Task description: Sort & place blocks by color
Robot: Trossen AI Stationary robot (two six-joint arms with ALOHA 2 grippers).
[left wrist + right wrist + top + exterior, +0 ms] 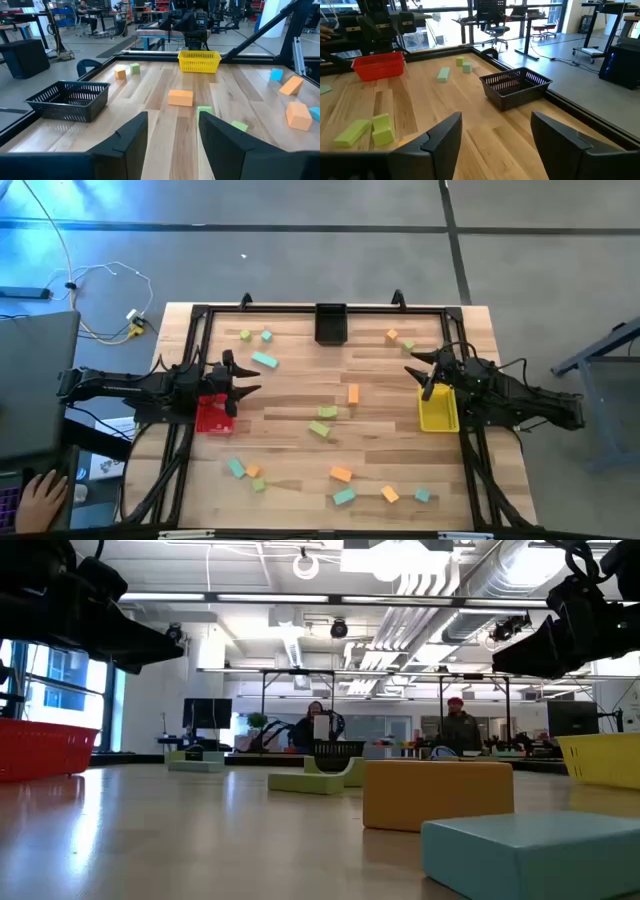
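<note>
Blocks lie scattered; both end effectors empty, open.

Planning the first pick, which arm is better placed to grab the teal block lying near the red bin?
Left. Its gripper hovers open over the red bin, just beside the teal block. The right gripper waits across the table by the yellow bin.

I see even overhead light, ceiling strips glaring; nearest teal block soft, blue glow beyond the table.
</note>
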